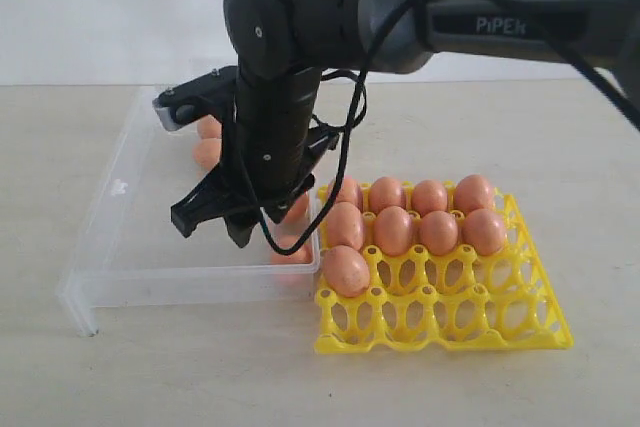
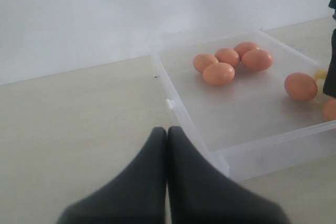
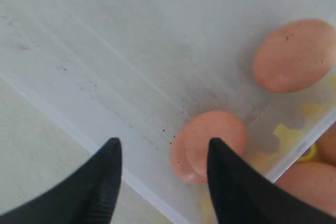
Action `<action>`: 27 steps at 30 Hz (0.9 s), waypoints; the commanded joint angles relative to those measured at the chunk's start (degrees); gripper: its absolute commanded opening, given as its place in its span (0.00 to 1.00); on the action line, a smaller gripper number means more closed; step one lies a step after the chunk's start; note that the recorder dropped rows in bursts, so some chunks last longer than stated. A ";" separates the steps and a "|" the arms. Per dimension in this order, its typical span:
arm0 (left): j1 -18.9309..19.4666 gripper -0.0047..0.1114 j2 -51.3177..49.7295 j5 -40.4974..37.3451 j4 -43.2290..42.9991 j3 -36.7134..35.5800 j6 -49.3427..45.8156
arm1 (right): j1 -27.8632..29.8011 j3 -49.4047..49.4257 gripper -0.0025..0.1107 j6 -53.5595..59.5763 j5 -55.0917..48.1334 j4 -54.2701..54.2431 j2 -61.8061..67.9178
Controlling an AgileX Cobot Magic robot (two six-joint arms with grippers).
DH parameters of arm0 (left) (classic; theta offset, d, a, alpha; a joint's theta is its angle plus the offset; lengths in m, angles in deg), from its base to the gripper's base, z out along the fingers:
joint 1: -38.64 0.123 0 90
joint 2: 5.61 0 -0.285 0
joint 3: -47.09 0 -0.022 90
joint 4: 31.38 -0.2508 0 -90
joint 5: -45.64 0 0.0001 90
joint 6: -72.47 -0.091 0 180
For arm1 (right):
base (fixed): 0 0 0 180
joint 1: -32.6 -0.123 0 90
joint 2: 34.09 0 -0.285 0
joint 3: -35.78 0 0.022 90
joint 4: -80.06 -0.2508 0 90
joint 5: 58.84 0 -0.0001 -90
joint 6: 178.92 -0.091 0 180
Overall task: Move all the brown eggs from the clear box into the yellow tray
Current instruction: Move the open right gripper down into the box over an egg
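Looking through your right wrist view, you see the right gripper [image 3: 164, 145] spread apart over the clear box [image 3: 105, 51], one brown egg [image 3: 210, 127] right beside it. Only the exterior view shows nine eggs [image 1: 394, 230] in the yellow tray [image 1: 440, 332]. Your left gripper [image 2: 167, 129] is pressed together outside the box.

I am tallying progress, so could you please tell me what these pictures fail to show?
Exterior view: the right arm covers much of the box, so its eggs cannot be counted.
Left wrist view: the picture's edge cuts one egg; the tray shows only as a yellow speck.
Right wrist view: the tray's eggs are cut off at the corner.
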 commanded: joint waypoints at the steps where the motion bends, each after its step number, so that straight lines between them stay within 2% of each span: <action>1: -0.31 0.00 0.10 0.96 0.41 -0.18 0.52 | 0.23 -0.58 0.56 -8.55 -1.41 0.54 1.39; 10: -0.31 0.00 0.10 0.96 0.41 -0.18 0.52 | 0.23 -0.58 0.56 -17.32 -2.11 5.50 1.90; 18: -0.31 0.00 0.10 0.96 0.41 -0.18 0.52 | 0.23 -0.58 0.56 -19.59 1.03 5.63 4.89; 27: -0.31 0.00 0.10 1.09 0.41 -0.18 0.52 | 0.23 -0.58 0.56 -22.87 -1.56 7.59 6.59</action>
